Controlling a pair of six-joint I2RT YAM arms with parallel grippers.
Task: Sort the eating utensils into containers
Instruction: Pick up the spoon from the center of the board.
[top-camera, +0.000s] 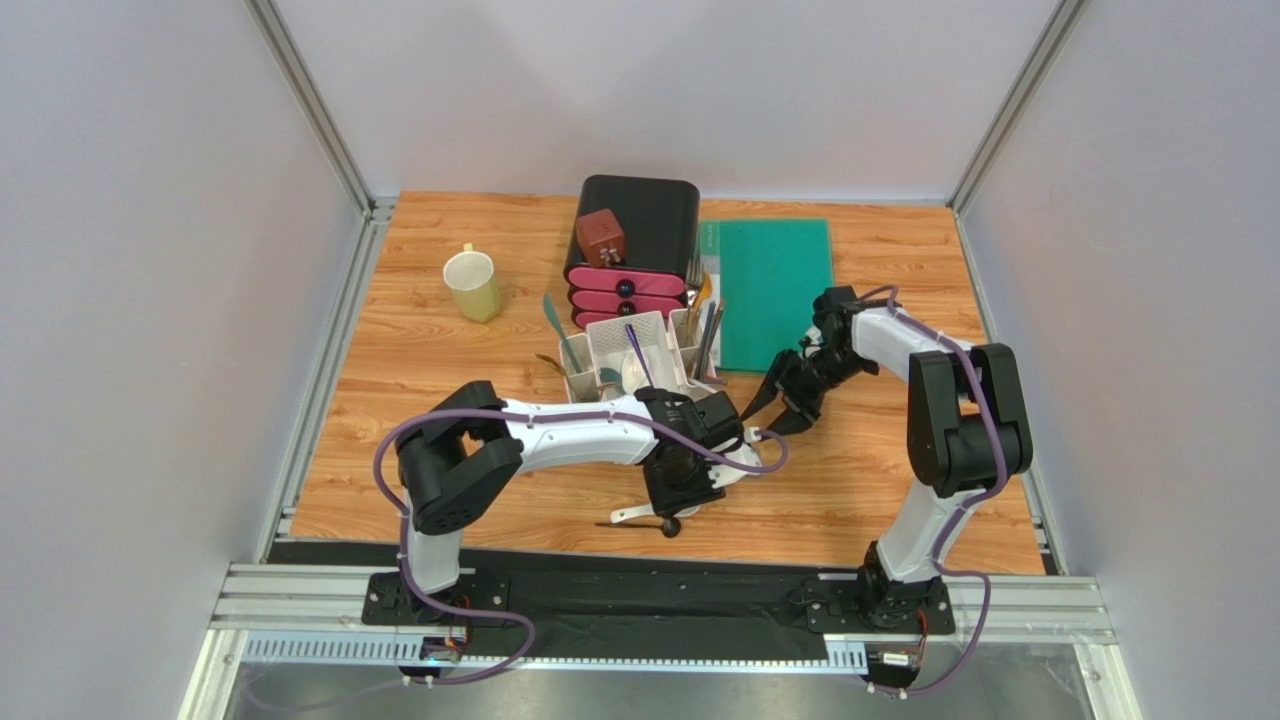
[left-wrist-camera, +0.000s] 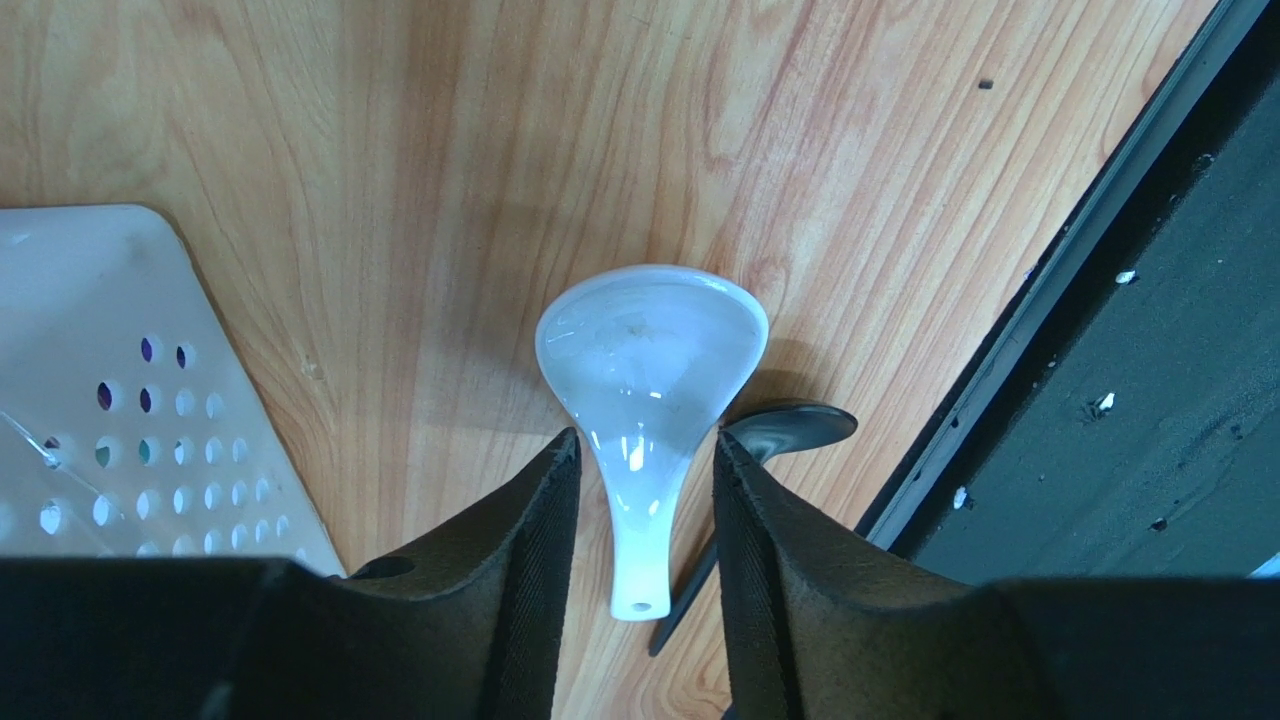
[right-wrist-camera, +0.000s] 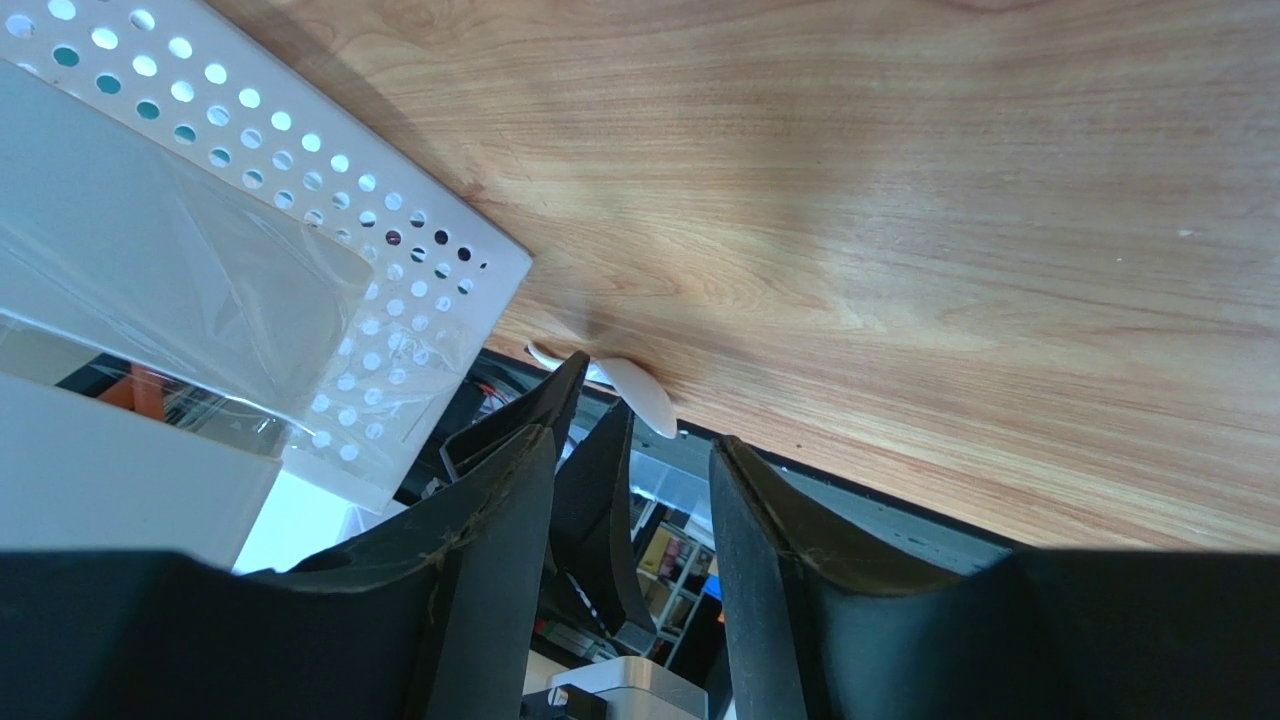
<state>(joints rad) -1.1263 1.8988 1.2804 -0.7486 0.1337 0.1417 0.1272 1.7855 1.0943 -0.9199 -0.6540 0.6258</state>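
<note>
A white ceramic soup spoon lies on the wooden table, bowl away from the left wrist camera. My left gripper is open and straddles its handle, with a gap on each side. A black spoon lies beside it, partly under the right finger; it also shows in the top view. The white caddy holds a purple spoon and several other utensils. My left gripper is low in front of the caddy. My right gripper is open and empty to the caddy's right, hovering above the table.
A black-and-pink drawer box, a pale yellow mug and a green mat stand behind the caddy. The caddy's perforated wall is close on my right gripper's left. A black strip marks the table's near edge.
</note>
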